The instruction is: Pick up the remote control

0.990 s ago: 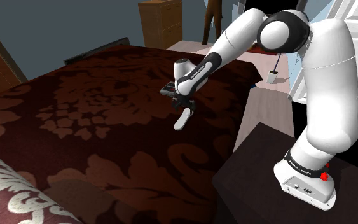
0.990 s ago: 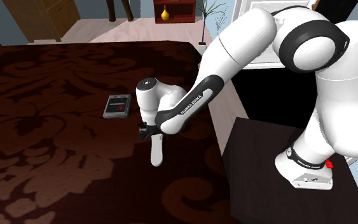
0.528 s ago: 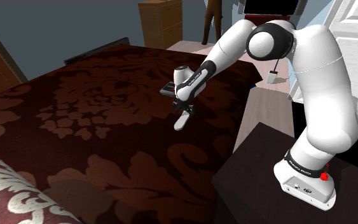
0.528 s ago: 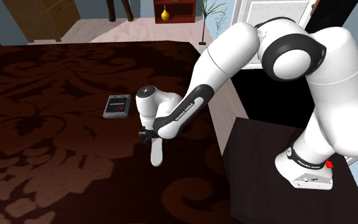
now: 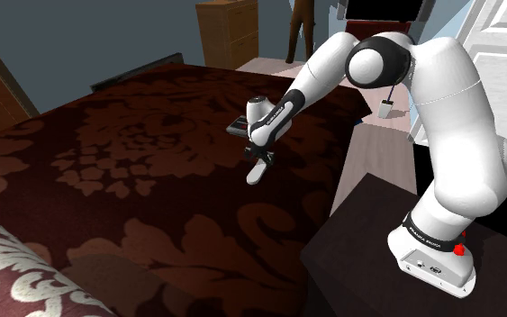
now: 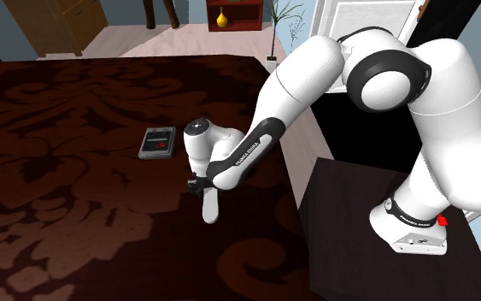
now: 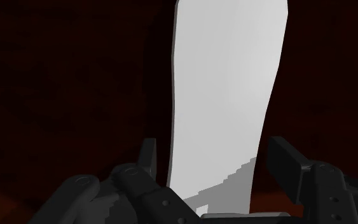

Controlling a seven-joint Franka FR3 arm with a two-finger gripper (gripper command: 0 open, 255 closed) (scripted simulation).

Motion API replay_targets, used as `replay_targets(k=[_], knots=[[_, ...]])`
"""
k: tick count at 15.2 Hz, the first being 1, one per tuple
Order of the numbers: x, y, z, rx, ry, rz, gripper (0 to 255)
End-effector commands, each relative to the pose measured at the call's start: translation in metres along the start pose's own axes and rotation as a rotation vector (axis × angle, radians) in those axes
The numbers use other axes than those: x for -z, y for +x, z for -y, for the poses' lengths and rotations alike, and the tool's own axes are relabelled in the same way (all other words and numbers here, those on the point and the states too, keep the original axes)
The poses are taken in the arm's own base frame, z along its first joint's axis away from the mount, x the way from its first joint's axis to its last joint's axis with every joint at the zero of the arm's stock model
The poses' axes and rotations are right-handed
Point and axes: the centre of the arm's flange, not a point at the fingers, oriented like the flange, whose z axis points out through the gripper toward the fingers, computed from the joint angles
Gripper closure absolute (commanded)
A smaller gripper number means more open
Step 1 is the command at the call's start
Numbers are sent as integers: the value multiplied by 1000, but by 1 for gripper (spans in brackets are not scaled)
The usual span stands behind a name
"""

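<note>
One patterned pillow (image 5: 13,270) lies at the lower left of the shoulder view, and the dark red damask bedspread (image 5: 134,180) runs right from it. Just right of centre in that frame, my gripper (image 5: 260,158) is down at the upper end of the remote control (image 5: 256,172), a single pale, plain, long bar lying flat on the spread.

In the second exterior view, one small flat dark-framed device (image 6: 157,143) sits left of centre, near the remote control (image 6: 210,207) but apart from it. My gripper (image 6: 201,183) is at the upper end of the remote control. The one dark stand (image 6: 358,256) fills the lower right.

In the wrist view my gripper (image 7: 214,156) is open and straddles the remote control (image 7: 225,95) without clasping it. The left finger (image 7: 147,156) stands just beside one long edge. The right finger (image 7: 287,164) stands a little off the other.

I judge the step in hand to be the closing. To do it well I should:
- nudge sideways so both fingers meet the long edges together;
- stay low against the soft spread;
- squeeze firmly, since the body looks smooth;
- lift straight up.

Gripped this close to one end, the far end may droop or twist, so I lift slowly.

By count there is one remote, one device, one pillow and two fingers.
</note>
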Motion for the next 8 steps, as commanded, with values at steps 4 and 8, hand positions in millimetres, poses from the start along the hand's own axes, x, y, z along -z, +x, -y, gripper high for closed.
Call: replay_targets(k=[4,8], knots=[[-1,0,-1,1,-1,1,255],[15,0,0,1,-1,1,255]])
